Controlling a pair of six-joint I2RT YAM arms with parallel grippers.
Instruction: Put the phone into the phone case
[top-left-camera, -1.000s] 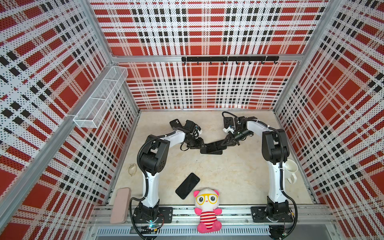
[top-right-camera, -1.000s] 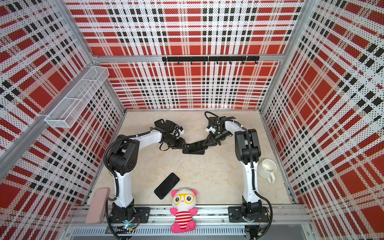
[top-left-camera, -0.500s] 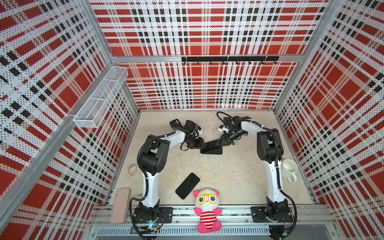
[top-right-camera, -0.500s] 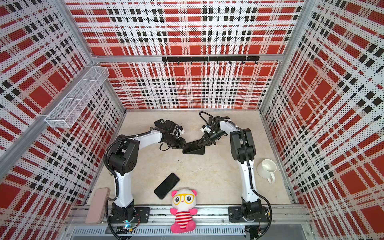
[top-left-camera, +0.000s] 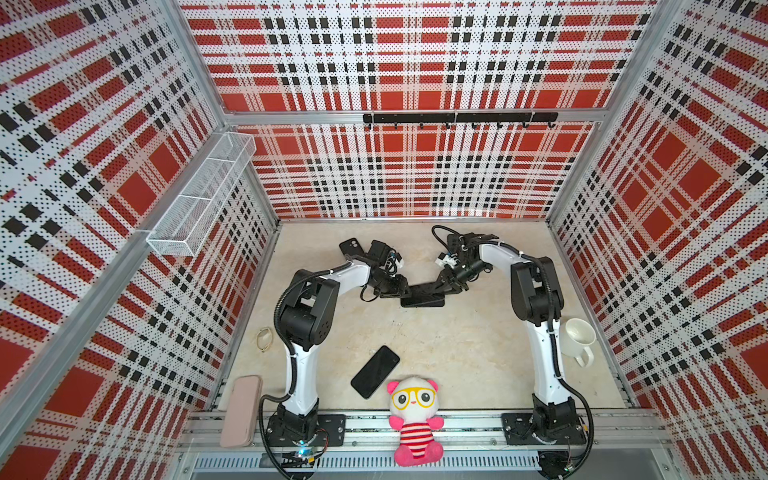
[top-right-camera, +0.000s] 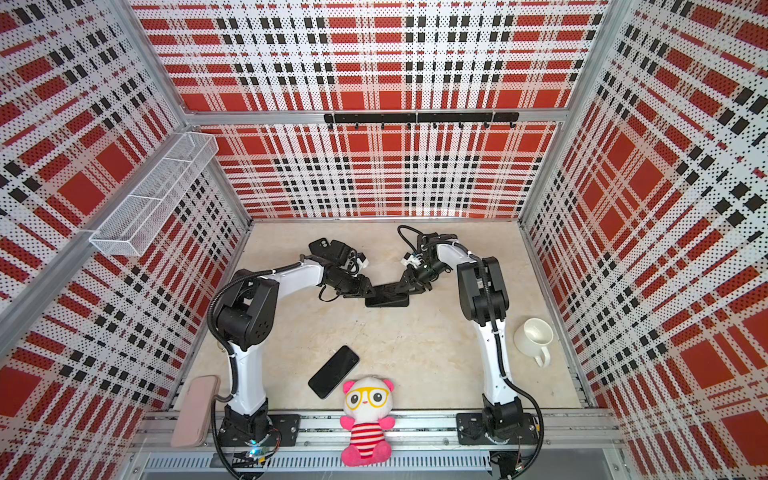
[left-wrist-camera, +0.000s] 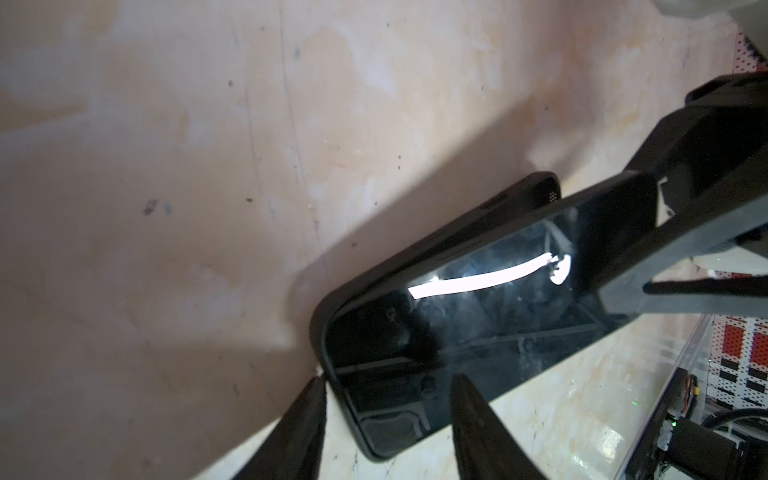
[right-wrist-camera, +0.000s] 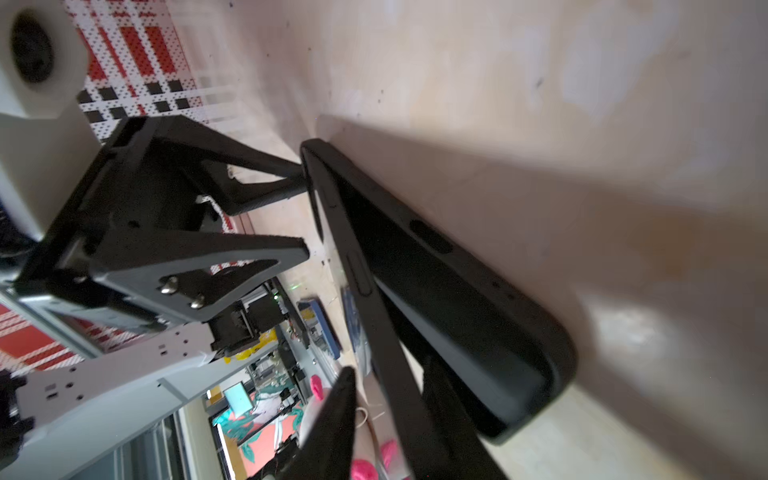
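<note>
Black phone (left-wrist-camera: 478, 324), tilted, part-seated in phone case (left-wrist-camera: 440, 243), centre-back of desk (top-left-camera: 457, 353). Right gripper (right-wrist-camera: 390, 374): fingers slack, astride the phone. Left gripper (left-wrist-camera: 388, 382): fingers part-spread at case end, hold unclear.

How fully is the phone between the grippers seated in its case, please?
Partly: the phone sits in the case at one end; the other tilts out.

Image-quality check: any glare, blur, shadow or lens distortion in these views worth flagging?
Left wrist: a white glare streak across the phone screen, broad shadow on the table. Right wrist: soft and smeared; phone case casts a wide shadow. Both top views: sharp, evenly lit, plaid lines on the back wall bowed.
</note>
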